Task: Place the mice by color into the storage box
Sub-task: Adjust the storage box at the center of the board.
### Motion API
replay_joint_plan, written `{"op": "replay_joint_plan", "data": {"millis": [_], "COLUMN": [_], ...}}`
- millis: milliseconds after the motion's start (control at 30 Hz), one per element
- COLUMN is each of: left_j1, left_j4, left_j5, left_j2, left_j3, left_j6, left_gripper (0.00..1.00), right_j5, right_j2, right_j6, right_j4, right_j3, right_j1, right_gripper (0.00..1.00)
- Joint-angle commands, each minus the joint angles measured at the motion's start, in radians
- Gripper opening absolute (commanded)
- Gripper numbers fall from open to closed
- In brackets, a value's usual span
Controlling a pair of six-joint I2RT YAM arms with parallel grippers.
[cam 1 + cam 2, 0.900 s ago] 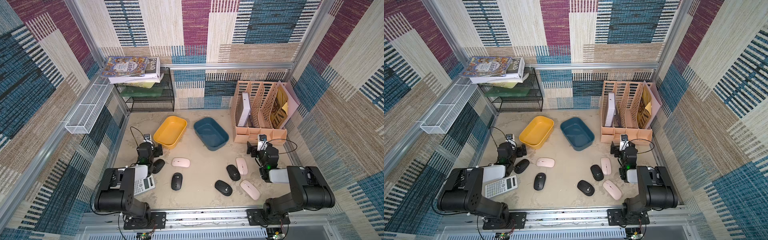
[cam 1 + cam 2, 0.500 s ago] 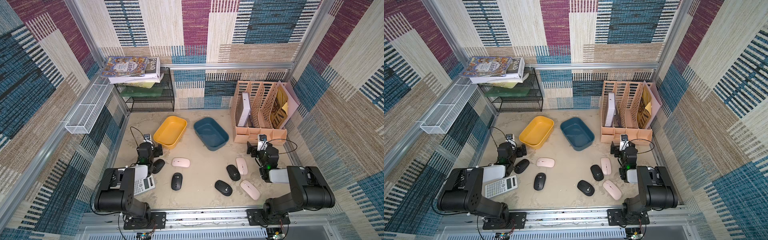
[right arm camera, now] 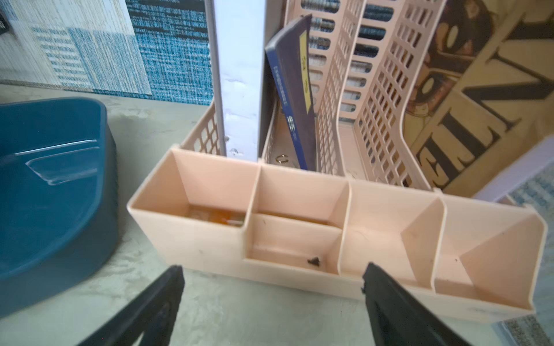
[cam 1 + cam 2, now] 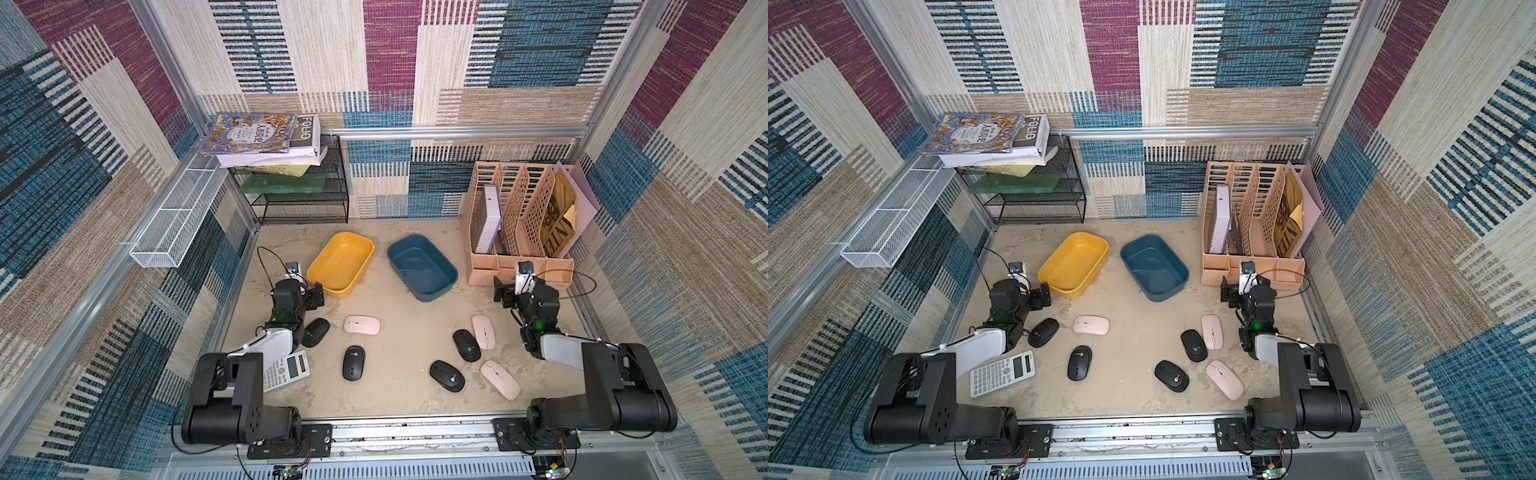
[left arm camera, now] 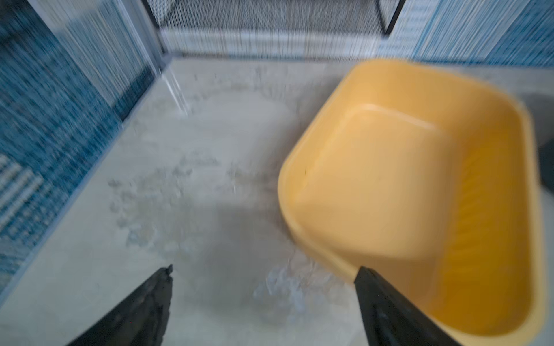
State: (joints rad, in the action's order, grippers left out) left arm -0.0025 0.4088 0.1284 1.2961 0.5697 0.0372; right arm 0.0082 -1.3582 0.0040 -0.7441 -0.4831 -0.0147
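Observation:
Several black mice lie on the beige floor in both top views, among them one [image 4: 315,332] beside my left arm, one [image 4: 353,362] in the middle and one [image 4: 446,375] nearer the front. Three pale pink mice [image 4: 362,324] [image 4: 483,331] [image 4: 500,379] lie among them. Behind them stand an empty yellow storage box [image 4: 338,266] and an empty blue one [image 4: 419,268]. My left gripper [image 5: 265,269] is open and empty over bare floor next to the yellow box [image 5: 404,179]. My right gripper [image 3: 273,266] is open and empty, in front of the pink organiser, to the right of the blue box [image 3: 54,194].
A white calculator [image 4: 286,370] lies at the front left, partly under my left arm. A pink desk organiser [image 4: 519,224] with books stands at the back right, close ahead of my right gripper. A black mesh rack [image 4: 299,195] with books fills the back left. Patterned walls enclose the floor.

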Motion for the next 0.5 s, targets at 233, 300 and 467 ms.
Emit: {"op": "replay_joint_plan", "data": {"millis": [233,300,467], "left_j1": [-0.011,-0.034,-0.085], "left_j4": [-0.602,-0.728,-0.982], "left_j5": [-0.038,-0.112,-0.245], "left_j2": [-0.456,-0.350,0.052], "left_j3": [0.166,0.292,0.606], "left_j6": [0.216,0.231,0.197], "left_gripper": [0.92,0.82,0.26], "right_j5": [0.016,-0.032,-0.146], "right_j2": [0.179,0.122,-0.225], "right_j6": [0.182,0.212,0.227], "right_j4": [0.681,0.755,1.021], "right_j3": [-0.263,-0.359,-0.745], "right_j1": [-0.296,-0.340,-0.400], "right_gripper": [0.65,0.27,0.00]}}
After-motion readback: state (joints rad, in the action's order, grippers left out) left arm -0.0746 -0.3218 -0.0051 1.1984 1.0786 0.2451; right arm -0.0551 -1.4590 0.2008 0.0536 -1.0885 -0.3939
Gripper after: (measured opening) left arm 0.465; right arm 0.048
